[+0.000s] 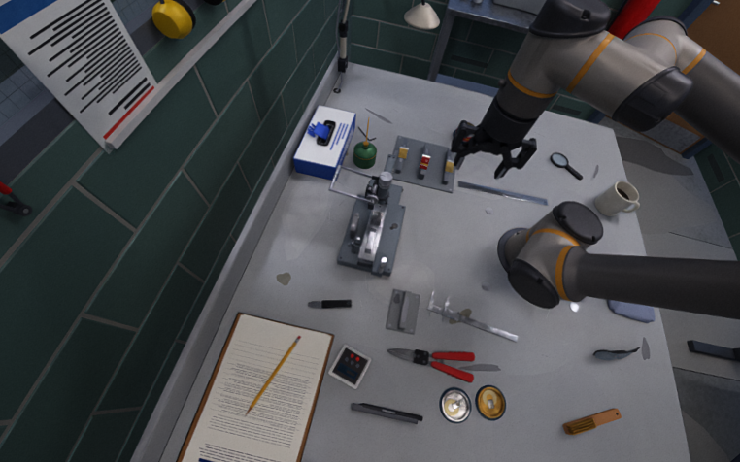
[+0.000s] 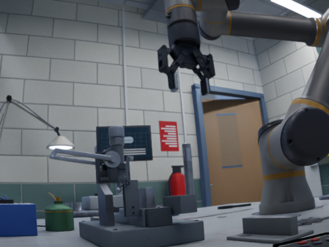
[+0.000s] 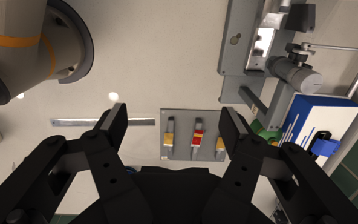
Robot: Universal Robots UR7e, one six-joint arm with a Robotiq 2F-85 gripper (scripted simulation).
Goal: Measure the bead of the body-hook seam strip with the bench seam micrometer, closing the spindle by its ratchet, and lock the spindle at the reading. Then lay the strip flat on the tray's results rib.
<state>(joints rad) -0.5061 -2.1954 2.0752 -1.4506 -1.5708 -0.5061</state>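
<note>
The grey tray (image 1: 420,163) (image 3: 192,134) with three upright strips, two yellow-banded and one red-banded, lies just behind the bench seam micrometer (image 1: 372,224) (image 2: 120,183) (image 3: 266,57), toward the back of the table. The micrometer's ratchet knob (image 1: 385,179) (image 3: 308,81) points up at its rear end. A long flat metal strip (image 1: 502,193) (image 3: 102,122) lies on the table right of the tray. My gripper (image 1: 493,155) (image 2: 188,85) (image 3: 175,133) hangs high above the tray's right edge, open and empty.
Behind the work stand a blue-and-white box (image 1: 325,140) (image 3: 317,127) and a green oil can (image 1: 365,154) (image 2: 58,215) against the tiled wall. A mug (image 1: 618,197) and magnifier (image 1: 565,164) lie right. Calipers (image 1: 471,320), snips (image 1: 436,362) and a clipboard (image 1: 262,389) fill the near table.
</note>
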